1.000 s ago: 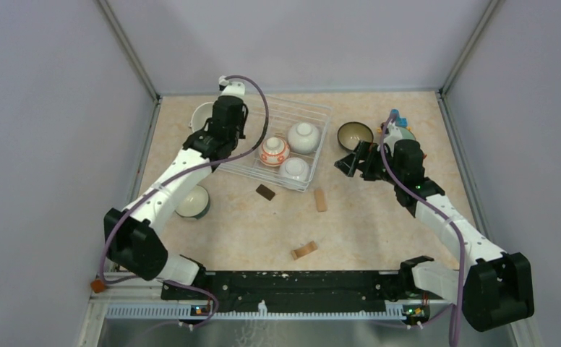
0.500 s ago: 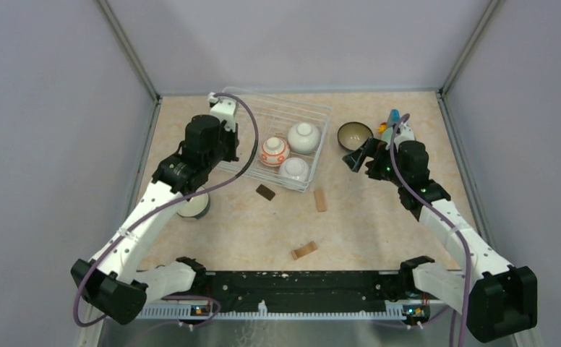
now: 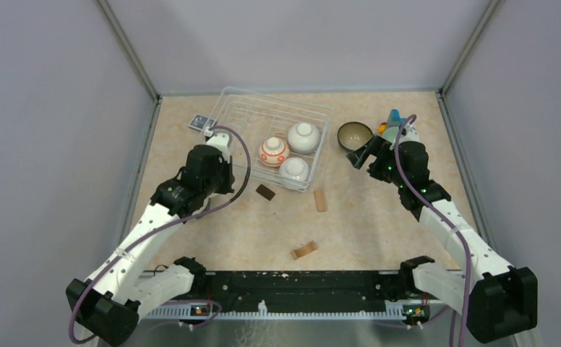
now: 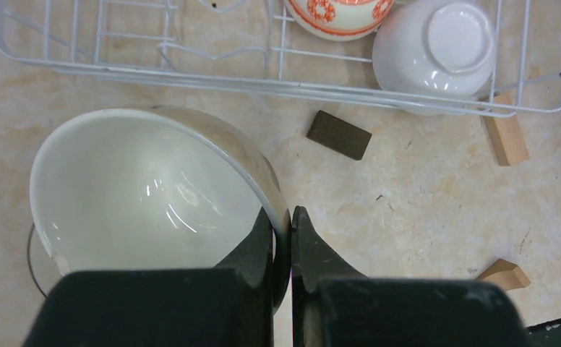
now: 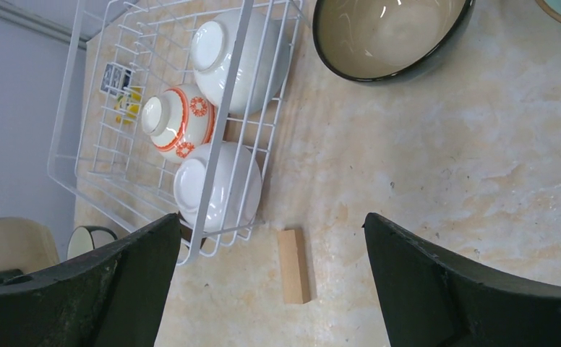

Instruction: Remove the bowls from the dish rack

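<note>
- Three bowls sit foot-up in the dish rack (image 3: 243, 116), upper centre of the top view: orange-patterned bowl (image 3: 273, 151), far white bowl (image 3: 303, 136) and near white bowl (image 3: 293, 169).
- Same view: the right gripper (image 3: 364, 154) hangs just right of the rack, beside a dark-lined bowl (image 3: 354, 134) that stands on the table. The left arm (image 3: 204, 168) is at the rack's lower-left corner, and its wrist hides whatever it carries.
- Left wrist view: the left gripper (image 4: 283, 220) is pinched tight on the rim of a cream bowl (image 4: 147, 191), mouth up, outside the rack and below its near rail. A dark rim (image 4: 35, 253) peeks out at lower left, probably another bowl, mostly covered.
- Right wrist view: the jaws are spread wide with nothing between them.
  - The rack lies toward the upper left. The near white bowl is closest, just inside the corner with a wire rail across it.
  - The bowls are round with rims down, so no grasp axis matters.
  - The right arm looks free and nearer.
  - A wooden block (image 5: 294, 266) lies on the table beside the rack.
  - The fingers blot out both lower corners.
</note>
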You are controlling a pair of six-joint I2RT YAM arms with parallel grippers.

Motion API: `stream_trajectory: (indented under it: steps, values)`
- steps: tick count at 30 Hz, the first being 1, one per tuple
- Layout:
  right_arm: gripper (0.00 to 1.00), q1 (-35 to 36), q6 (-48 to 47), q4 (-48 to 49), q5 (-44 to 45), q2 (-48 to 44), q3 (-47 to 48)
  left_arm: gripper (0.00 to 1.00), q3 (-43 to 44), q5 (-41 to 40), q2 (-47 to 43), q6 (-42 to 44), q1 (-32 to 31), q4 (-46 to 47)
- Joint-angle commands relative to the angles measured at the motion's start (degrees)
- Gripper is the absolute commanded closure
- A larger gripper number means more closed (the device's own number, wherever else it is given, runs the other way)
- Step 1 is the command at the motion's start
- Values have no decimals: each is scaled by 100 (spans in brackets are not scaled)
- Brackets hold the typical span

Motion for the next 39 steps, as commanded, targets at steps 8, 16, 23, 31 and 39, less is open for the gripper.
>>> stream_trajectory:
  steps: [8,16,23,31,39]
  values:
    - [4,53,125,-70,323,-221,35,100,-690,713,685,-784,3,1152]
    - [4,55,92,-93,507,-251,35,100,-958,173,1285,-1305,3,1458]
    - [4,53,38,-84,580,-252,9,100,-1265,-889,1428,-2014,17,1727]
    - [4,54,2,-66,707,-245,9,100,-1331,-1406,1528,-2521,529,1843]
    - [4,60,-7,-66,669,-217,70,100,-1055,-1418,1878,-2937,918,1651]
